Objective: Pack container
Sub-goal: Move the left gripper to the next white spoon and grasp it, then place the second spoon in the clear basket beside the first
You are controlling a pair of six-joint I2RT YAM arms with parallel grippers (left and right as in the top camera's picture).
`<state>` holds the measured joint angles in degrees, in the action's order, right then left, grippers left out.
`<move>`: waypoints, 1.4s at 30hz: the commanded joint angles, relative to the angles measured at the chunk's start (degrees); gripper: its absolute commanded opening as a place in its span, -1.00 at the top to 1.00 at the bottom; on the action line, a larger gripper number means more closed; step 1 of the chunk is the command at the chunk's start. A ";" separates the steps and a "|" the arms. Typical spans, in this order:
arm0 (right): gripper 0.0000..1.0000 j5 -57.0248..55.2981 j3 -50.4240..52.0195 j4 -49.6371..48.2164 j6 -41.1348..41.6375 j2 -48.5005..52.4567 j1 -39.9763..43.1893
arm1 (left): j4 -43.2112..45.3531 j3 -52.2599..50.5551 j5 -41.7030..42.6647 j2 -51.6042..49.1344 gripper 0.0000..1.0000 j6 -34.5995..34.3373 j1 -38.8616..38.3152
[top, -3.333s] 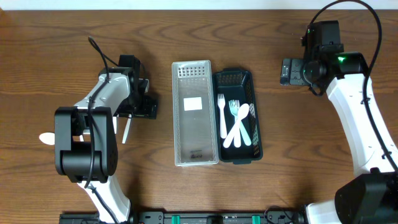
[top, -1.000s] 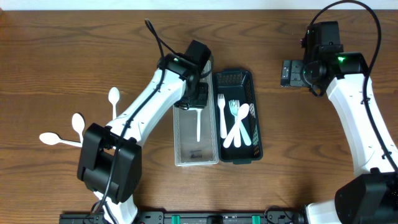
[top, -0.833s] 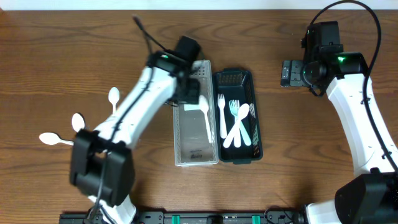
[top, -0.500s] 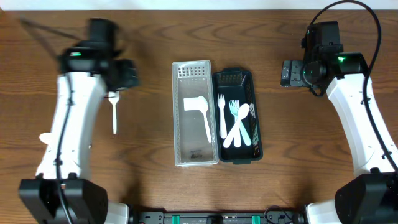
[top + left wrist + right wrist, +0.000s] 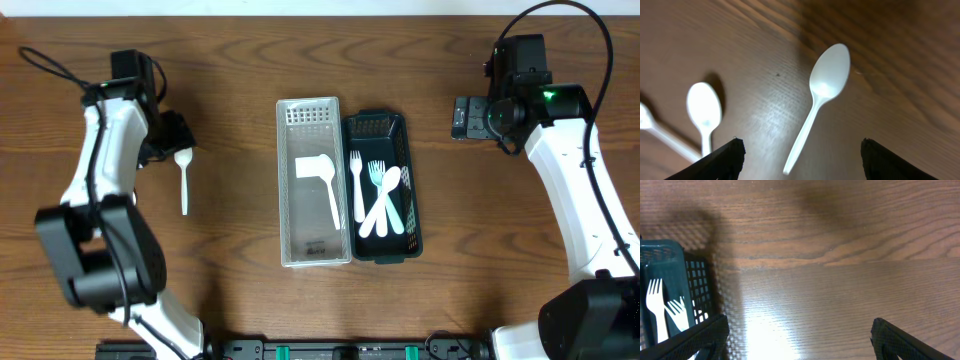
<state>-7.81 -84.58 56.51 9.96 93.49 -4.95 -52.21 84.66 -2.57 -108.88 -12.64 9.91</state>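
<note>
A clear container (image 5: 290, 215) stands mid-table with a white utensil (image 5: 331, 205) lying in it. Beside it on the right, a dark green basket (image 5: 414, 200) (image 5: 665, 265) holds white forks (image 5: 375, 180) (image 5: 656, 302) and a spoon. On the wood at the left lies a loose white spoon (image 5: 183, 182) (image 5: 823, 90). My left gripper (image 5: 176, 135) (image 5: 801, 165) hovers open just above that spoon's handle, holding nothing. Another spoon (image 5: 704, 107) lies left of it in the left wrist view. My right gripper (image 5: 458, 117) (image 5: 800, 345) stands open over bare wood, right of the basket.
A third spoon's tip (image 5: 645, 120) shows at the left edge of the left wrist view. The left arm (image 5: 100, 200) stretches along the table's left side and covers part of it.
The left arm left the white utensil in the clear container, swung back to the far left with its jaws opened, and now hangs over the loose spoon. The right arm has not moved.
</note>
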 commanded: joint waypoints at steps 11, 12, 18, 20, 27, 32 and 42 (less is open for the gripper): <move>-0.88 -1.03 0.00 0.07 -0.83 0.42 0.66 | 0.31 -0.83 9.09 -13.64 -0.54 6.08 0.04; -0.88 -1.03 0.00 0.07 -0.83 0.42 0.66 | 0.28 -0.81 9.09 -14.12 -0.54 6.67 0.04; -0.88 -1.01 0.00 0.13 -0.83 0.42 0.66 | -0.70 -0.83 9.49 -15.43 -0.49 9.62 0.04; -0.88 -1.01 0.00 0.11 -0.83 0.42 0.66 | -0.98 -0.83 9.49 -15.43 -0.34 9.62 0.04; -0.88 -1.01 0.00 0.11 -0.83 0.42 0.66 | -1.86 -0.83 9.49 -15.43 0.32 9.62 0.04; -0.88 -1.01 0.00 0.17 -0.83 0.42 0.66 | -2.14 -0.83 9.46 -15.43 0.88 9.62 0.04; -0.89 -1.03 0.00 0.92 -0.85 0.42 0.66 | -6.43 1.11 7.96 -11.32 0.88 9.62 -0.96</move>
<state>-7.81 -84.58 57.39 9.93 93.49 -4.95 -56.47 84.51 5.69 -121.30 -3.11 9.87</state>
